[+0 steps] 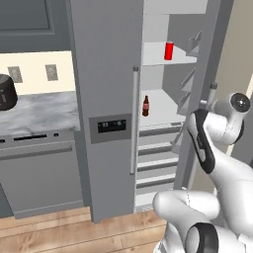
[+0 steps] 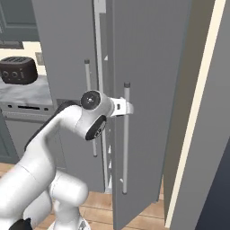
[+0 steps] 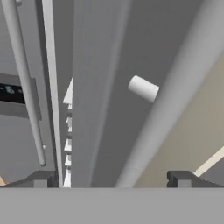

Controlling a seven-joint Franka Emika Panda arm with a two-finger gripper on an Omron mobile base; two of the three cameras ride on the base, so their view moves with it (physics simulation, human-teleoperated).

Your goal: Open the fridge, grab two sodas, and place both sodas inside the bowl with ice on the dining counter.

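Tool (image 3: 111,178) spread wide, holding nothing, at the open fridge (image 1: 106,74) door's edge. Red can (image 1: 169,51) and brown bottle (image 1: 146,106) seen on shelves, upper centre, left base view.

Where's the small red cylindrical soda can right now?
In the left base view, the small red soda can stands upright on an upper white shelf inside the open grey fridge, one shelf above the small brown bottle.
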